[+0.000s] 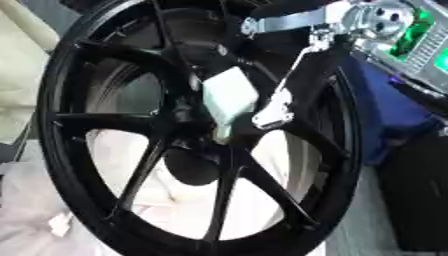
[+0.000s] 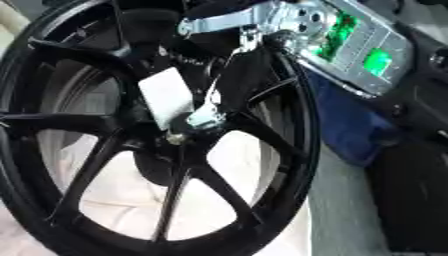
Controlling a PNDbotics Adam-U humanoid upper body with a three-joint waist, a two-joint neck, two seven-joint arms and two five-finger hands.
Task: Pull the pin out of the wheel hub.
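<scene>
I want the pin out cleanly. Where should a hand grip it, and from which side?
Grip the pale pin on its wide flat upper part, probably from the right, where the right hand already sits. It narrows toward the hub, and black spokes crowd its left.

Black spoked wheel, lying flat, filling most of view; dark hub at centre. Pale whitish pin piece at hub, angled, lower end against the centre.

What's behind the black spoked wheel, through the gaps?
Behind the black spoked wheel, pale cloth-like material shows through the gaps. The robot's right hand sits beside the hub, leaving the pin in view.
</scene>
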